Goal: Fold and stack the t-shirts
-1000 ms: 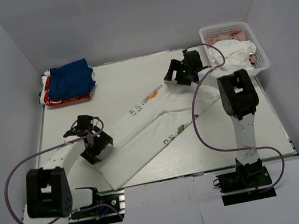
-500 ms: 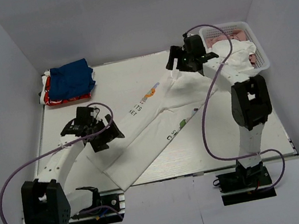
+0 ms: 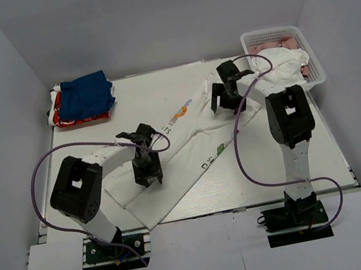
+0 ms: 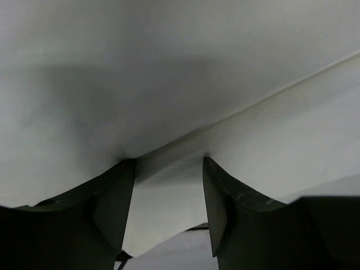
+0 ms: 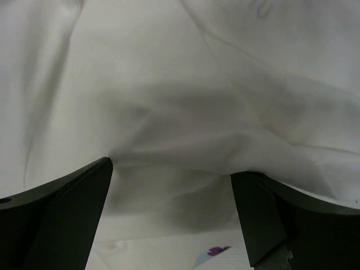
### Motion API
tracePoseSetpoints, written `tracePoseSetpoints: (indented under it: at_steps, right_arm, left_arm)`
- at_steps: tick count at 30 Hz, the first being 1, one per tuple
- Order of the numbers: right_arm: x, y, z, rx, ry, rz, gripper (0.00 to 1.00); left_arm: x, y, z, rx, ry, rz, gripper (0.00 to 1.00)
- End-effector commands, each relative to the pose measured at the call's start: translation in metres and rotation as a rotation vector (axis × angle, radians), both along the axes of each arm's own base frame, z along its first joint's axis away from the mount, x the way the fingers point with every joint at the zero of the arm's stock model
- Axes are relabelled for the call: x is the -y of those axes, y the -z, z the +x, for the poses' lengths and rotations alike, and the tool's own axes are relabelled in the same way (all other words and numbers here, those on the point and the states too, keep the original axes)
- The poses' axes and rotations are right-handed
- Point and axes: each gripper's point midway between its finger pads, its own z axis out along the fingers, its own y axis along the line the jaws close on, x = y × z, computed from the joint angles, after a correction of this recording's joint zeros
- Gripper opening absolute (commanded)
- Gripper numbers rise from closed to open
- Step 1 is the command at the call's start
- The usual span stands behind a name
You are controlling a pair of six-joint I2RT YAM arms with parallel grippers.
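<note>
A: How will the white t-shirt [image 3: 184,156] handle?

B: Soft, light and limp, I judge; it lies as a long diagonal band on the table [image 3: 278,173], its far end just short of the basket [image 3: 315,64]; better to take it at a hem or a fold edge.

A: And the hands?

B: The left hand [image 3: 148,175] is spread over a crease at the near end; the right hand [image 3: 225,101] is spread wide on cloth near the basket; neither pinches. The blue t-shirt [image 3: 87,94] lies folded on the red t-shirt [image 3: 69,118], far left.
</note>
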Motion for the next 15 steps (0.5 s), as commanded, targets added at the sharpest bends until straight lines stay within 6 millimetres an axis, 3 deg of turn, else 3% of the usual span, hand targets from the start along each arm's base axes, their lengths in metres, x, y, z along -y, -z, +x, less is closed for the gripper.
tracePoseSetpoints:
  at_steps: [1,2,4,5,7,9,10,12,13,15]
  right_arm:
    - [0.002,0.032,0.004,-0.088,-0.002,-0.025,0.9]
    - [-0.008,0.018,0.026,-0.042,-0.009,0.009,0.9]
    - [-0.01,0.053,0.02,-0.139,-0.012,-0.006,0.9]
    - [-0.018,0.046,0.034,-0.111,-0.02,0.015,0.9]
    - [-0.029,0.054,0.05,-0.112,-0.022,0.056,0.9]
    - [-0.047,0.063,0.078,-0.083,-0.041,0.124,0.9]
    - [-0.059,0.049,0.1,-0.014,-0.057,0.166,0.9]
    - [-0.072,0.067,0.11,0.007,-0.072,0.206,0.9]
    - [-0.083,0.059,0.133,0.108,-0.086,0.251,0.9]
    - [-0.094,0.064,0.137,0.107,-0.05,0.33,0.9]
  left_arm:
    - [0.002,0.014,-0.017,-0.071,0.031,0.076,0.61]
    - [0.009,0.017,-0.025,-0.091,0.064,0.072,0.61]
    - [0.021,0.021,-0.036,-0.132,0.087,0.055,0.61]
    - [0.034,0.023,-0.042,-0.17,0.107,0.016,0.61]
    - [0.057,0.025,-0.053,-0.191,0.162,-0.023,0.61]
    - [0.082,0.026,-0.051,-0.18,0.21,-0.043,0.63]
    - [0.097,0.021,-0.042,-0.157,0.213,-0.062,0.63]
    - [0.116,0.023,-0.038,-0.129,0.243,-0.064,0.63]
    - [0.129,0.025,-0.031,-0.123,0.245,-0.07,0.63]
    - [0.144,0.028,-0.026,-0.109,0.258,-0.071,0.63]
